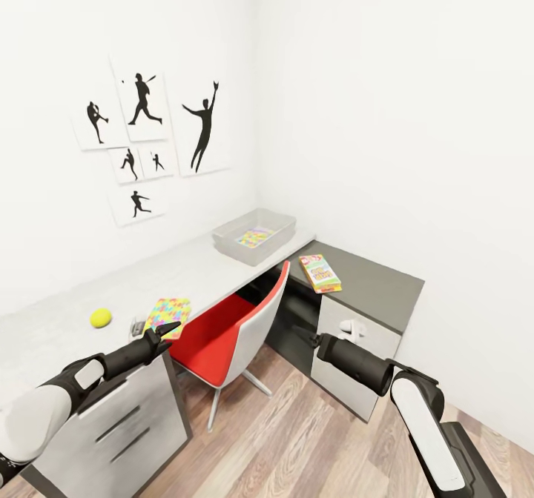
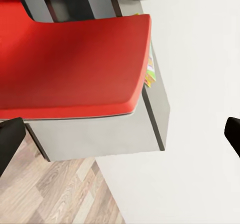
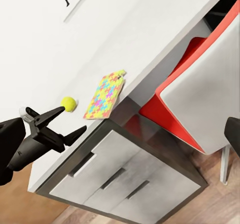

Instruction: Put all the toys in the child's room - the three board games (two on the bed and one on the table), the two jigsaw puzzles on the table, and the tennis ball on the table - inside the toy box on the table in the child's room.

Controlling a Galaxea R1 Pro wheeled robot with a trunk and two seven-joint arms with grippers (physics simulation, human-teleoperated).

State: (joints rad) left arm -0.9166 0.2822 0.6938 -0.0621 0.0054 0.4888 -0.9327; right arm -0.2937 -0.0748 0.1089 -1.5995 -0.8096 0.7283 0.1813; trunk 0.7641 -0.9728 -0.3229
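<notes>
**Pale-grey surface, left tool open beside the puzzle**

Pale mottled surface (image 1: 89, 298) ran along the wall under baseball silhouette pictures (image 1: 141, 142). Tennis ball (image 1: 101, 318) sat back from the front edge; a multicoloured jigsaw puzzle (image 1: 168, 314) lay just beside it, one corner overhanging the edge. Toy box (image 1: 254, 236) stood at the far end, well apart, a second jigsaw puzzle (image 1: 255, 236) already lying inside. A colourful board game (image 1: 320, 273) lay on the darker side section (image 1: 371, 279). Red chair (image 1: 230, 331) was tucked under the surface, between the arms.

Left tool (image 1: 169, 330) hovered at the surface edge, touching or almost touching the near puzzle corner; fingers spread, nothing held (right wrist view confirmed the open fingers (image 3: 50, 116)). Right tool (image 1: 311, 339) hung low in front of the side cabinet; its opening could not be told.

Puzzle looked thin, stiff, light, likely slippery flat on the top. Best hold probably the overhanging corner, pinched top and bottom. Ball would likely roll if nudged.
</notes>
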